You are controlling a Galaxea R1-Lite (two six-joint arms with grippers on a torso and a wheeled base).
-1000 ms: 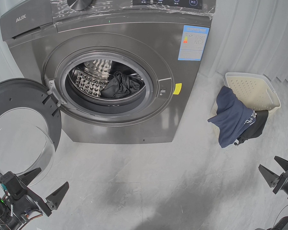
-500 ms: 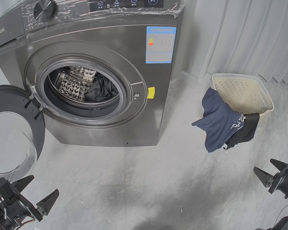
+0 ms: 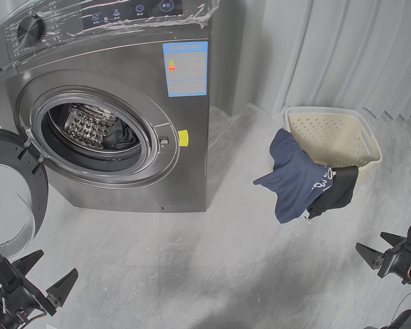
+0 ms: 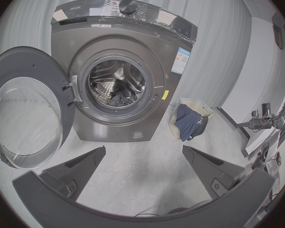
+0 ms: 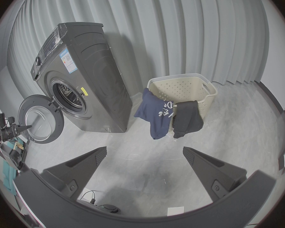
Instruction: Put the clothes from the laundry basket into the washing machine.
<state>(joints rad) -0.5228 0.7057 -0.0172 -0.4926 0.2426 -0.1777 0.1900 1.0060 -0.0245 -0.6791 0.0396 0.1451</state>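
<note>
My right gripper [image 3: 369,240] hangs low at the near right, with its two fingers spread wide and nothing between them. My left gripper [image 3: 59,261] is at the near left, also spread and empty, close in front of the open door [image 3: 13,145] of the washing machine [image 3: 123,55]. Farther out on the right, the laundry basket [image 3: 326,111] stands on the floor [image 3: 205,261] near the curtain [image 3: 342,37]. Two clothes hang over its near rim. A navy garment [image 3: 297,179] is on the left, draped far down the outside wall, and a black garment [image 3: 337,193] is just beside it on the right, touching it and partly under its edge. One dark garment [image 3: 118,138] lies already in the drum, so I judge the step in hand is to fetch the next piece with my right gripper. To do this well, I think I should take one garment only. I would come down on the navy cloth where it folds over the rim and is thick, not at its loose corner. I should press the fingers together only when cloth is between them, then lift straight up until the hem is free of the rim and of the black piece. The basket looks light, so a sideways pull could drag or tip it.
</note>
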